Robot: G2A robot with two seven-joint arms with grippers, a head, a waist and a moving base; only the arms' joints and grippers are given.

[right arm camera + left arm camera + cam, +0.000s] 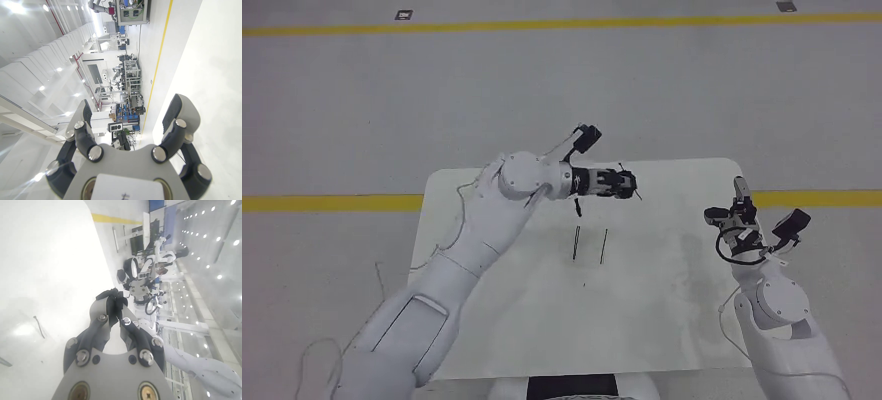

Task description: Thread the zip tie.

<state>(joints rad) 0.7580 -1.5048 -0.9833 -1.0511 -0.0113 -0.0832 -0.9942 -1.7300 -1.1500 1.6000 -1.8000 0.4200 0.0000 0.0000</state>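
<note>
My left gripper (pixel 630 183) hangs over the far middle of the white table (pixel 672 300), its fingers (pixel 105 306) shut. A thin black zip tie (pixel 622 167) crosses its tips and sticks out on both sides. In the left wrist view the tips (pixel 115 297) are pressed together on dark material. Two more black zip ties (pixel 576 243) (pixel 603 246) lie side by side on the table's middle, nearer to me than the left gripper; both of them (pixel 39 327) show in the left wrist view, one only in part. My right gripper (pixel 729 202) is raised at the table's right edge, open (pixel 130 111) and holding nothing.
The table's right half between the two arms is bare. A small dark speck (pixel 584 284) lies just in front of the two loose ties. Yellow floor lines (pixel 332 203) run behind and beside the table.
</note>
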